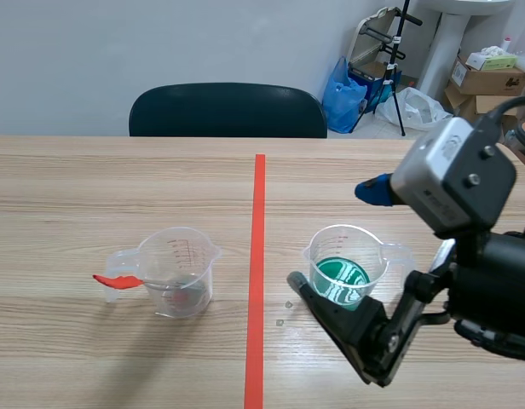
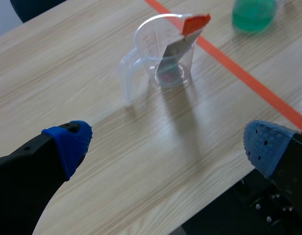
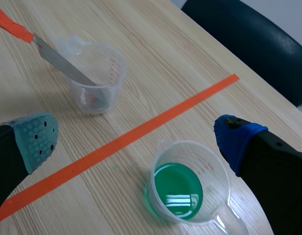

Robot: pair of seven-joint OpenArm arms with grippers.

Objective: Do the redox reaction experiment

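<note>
Pale wooden tabletop [image 1: 92,187] split by an orange tape line [image 1: 258,256], green-liquid cup [image 1: 343,256] below the released right pincer [image 3: 136,138], spatula cup [image 1: 181,268] ahead of the released left pincer [image 2: 166,144], dark chair [image 1: 228,111] and boxes [image 1: 484,81] beyond.

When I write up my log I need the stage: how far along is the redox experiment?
Done: setup. A measuring cup of green liquid stands right of the tape line; a clear measuring cup with a red-handled spatula and slight reddish residue stands left. In hand: nothing; the right gripper is open above the green cup, the left gripper open, short of the other cup. Left: seemingly the combining itself.
</note>
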